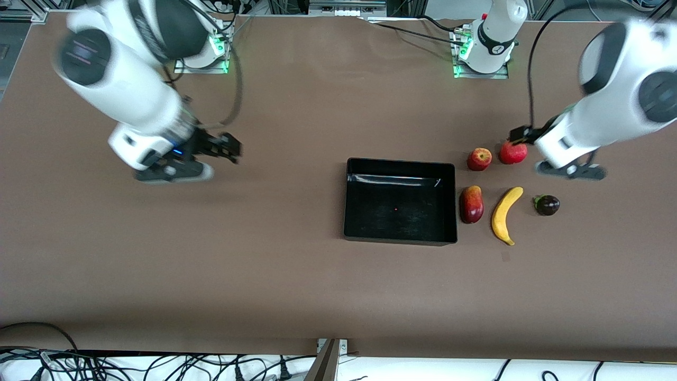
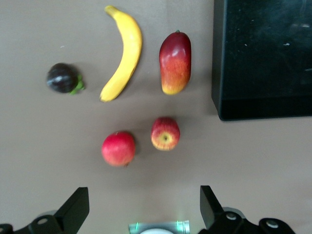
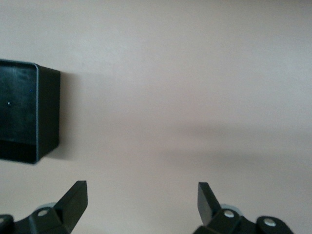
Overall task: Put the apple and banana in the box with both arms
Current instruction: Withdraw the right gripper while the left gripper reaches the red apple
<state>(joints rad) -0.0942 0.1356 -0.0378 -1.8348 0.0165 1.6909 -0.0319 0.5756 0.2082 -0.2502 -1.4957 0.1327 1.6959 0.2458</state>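
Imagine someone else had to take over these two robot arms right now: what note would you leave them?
Left gripper: open, empty, up over the table beside the plain red fruit.
Right gripper: open, empty, over bare table toward the right arm's end, away from the box.
Apple: on the table beside the box's corner, farther from the front camera than the mango.
Banana: on the table between the mango and a small dark fruit.
Done: nothing; the box holds no fruit.
Left: put apple and banana into the box.
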